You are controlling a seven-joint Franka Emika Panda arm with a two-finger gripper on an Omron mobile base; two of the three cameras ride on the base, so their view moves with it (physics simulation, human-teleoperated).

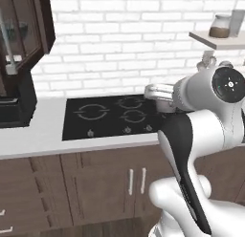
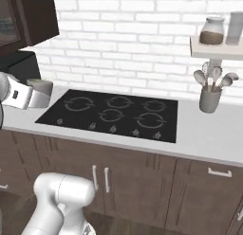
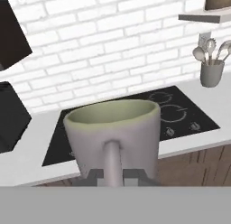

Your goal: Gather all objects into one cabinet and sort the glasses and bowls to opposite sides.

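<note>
With the pale grey-green cup (image 3: pixel 113 128) pinched upright by its handle in the gripper (image 3: pixel 113 175) over the black cooktop (image 3: pixel 176 112), you should keep it level while carrying it left toward the dark brown wall cabinet (image 1: pixel 26 26).

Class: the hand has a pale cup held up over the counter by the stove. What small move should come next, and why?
Probably carry the cup up and toward the wall cabinet beside the cooktop. The hand already grips the cup, lifted off the counter, and the cabinet's door looks open.
</note>
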